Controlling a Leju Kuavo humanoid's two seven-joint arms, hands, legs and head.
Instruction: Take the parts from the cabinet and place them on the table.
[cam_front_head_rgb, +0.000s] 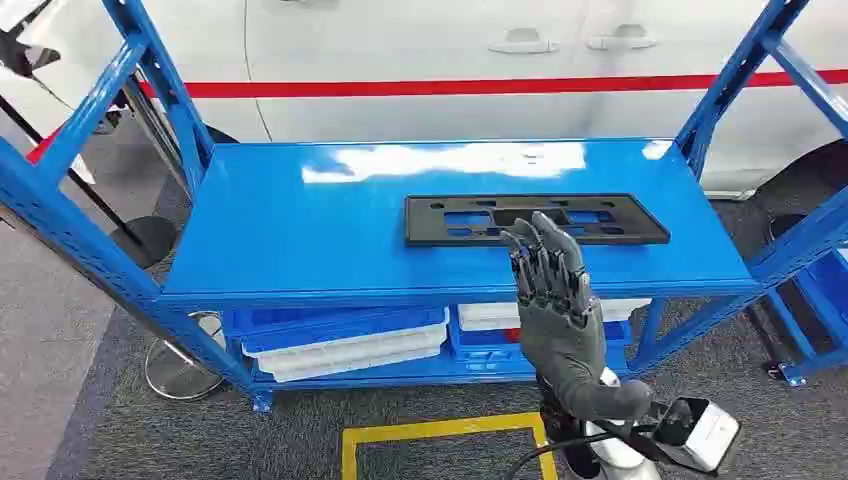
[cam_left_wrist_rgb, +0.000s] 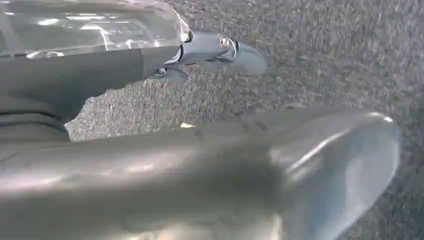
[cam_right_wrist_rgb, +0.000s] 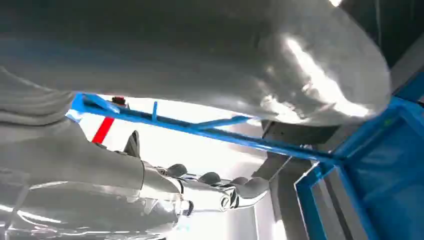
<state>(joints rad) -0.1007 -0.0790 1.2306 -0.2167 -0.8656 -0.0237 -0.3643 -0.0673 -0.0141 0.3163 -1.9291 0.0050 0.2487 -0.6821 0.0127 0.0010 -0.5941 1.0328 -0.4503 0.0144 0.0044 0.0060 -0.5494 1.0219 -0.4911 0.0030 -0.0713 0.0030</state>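
Black plastic part (cam_front_head_rgb: 535, 219), a flat long frame with cut-out windows, lies on the top shelf of the blue cabinet (cam_front_head_rgb: 300, 240), toward its right half. The right hand (cam_front_head_rgb: 555, 300) is raised in front of the shelf edge, its fingers (cam_front_head_rgb: 540, 262) spread and pointing up, holding nothing; their tips overlap the near edge of the part in the head view. Below, white trays (cam_front_head_rgb: 345, 350) sit on the lower shelf. The left hand (cam_left_wrist_rgb: 220, 50) hangs over grey carpet (cam_left_wrist_rgb: 325, 55), fingers extended, nothing in them.

The right robot hand (cam_front_head_rgb: 553, 290) hides part of the black plate's (cam_front_head_rgb: 535, 219) front edge.
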